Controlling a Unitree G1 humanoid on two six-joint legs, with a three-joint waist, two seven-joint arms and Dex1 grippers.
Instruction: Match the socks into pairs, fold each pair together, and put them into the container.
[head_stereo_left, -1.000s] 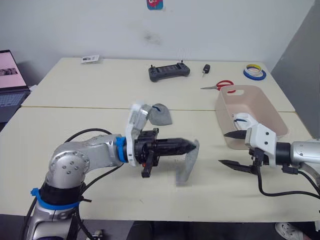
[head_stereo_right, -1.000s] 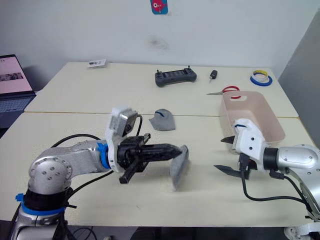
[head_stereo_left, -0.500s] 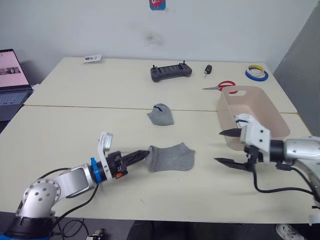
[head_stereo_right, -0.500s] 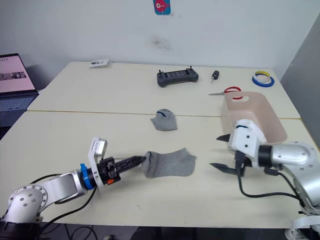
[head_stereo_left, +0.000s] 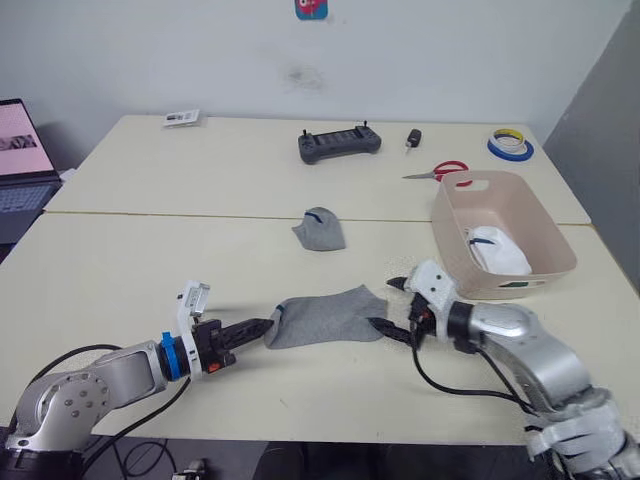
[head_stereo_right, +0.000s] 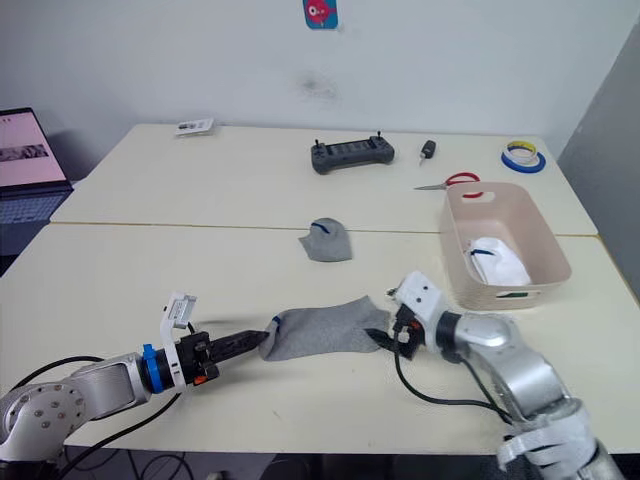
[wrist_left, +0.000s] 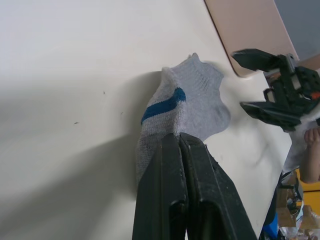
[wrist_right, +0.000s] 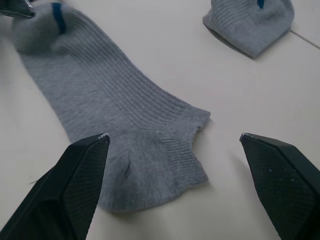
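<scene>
Flat grey sock (head_stereo_left: 325, 316) lies on table (head_stereo_left: 140, 250) near front edge, approx mid. Left gripper (head_stereo_left: 262, 328) pinches its toe end at 9 o'clock, fingers clamped tight on cloth. Right gripper (head_stereo_right: 385, 326) spread wide at cuff end, 3 o'clock side, not yet gripping. 2nd grey sock (head_stereo_left: 320, 229) sits at 12 o'clock, apart. Pink container (head_stereo_left: 500, 282) at 2 o'clock w/ white sock (head_stereo_left: 497, 250) inside. Sock looks soft, light, floppy; prob sags if lifted. Best hold: cuff edge.
</scene>
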